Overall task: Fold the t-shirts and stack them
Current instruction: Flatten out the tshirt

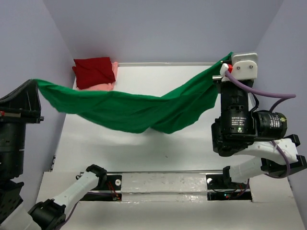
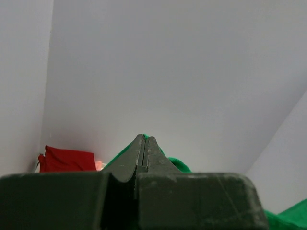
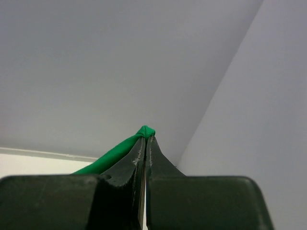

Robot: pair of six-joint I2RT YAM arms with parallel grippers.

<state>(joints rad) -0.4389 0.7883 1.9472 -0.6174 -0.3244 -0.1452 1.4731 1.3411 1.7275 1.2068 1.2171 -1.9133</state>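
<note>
The green shirt [image 1: 129,112] is stretched aloft between left gripper [image 2: 145,143] and right gripper [image 3: 145,138] (both clamped on it); laying flat is needed next.

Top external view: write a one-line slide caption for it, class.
Left tool and right tool hold the green shirt sagging over the table; folded red shirt lies on pink shirt.

White table [image 1: 192,143]: salmon pink shirt [image 1: 103,87] folded in far-left corner, flat on surface. Dark red shirt [image 1: 93,71] folded, stacked on top of pink.
</note>
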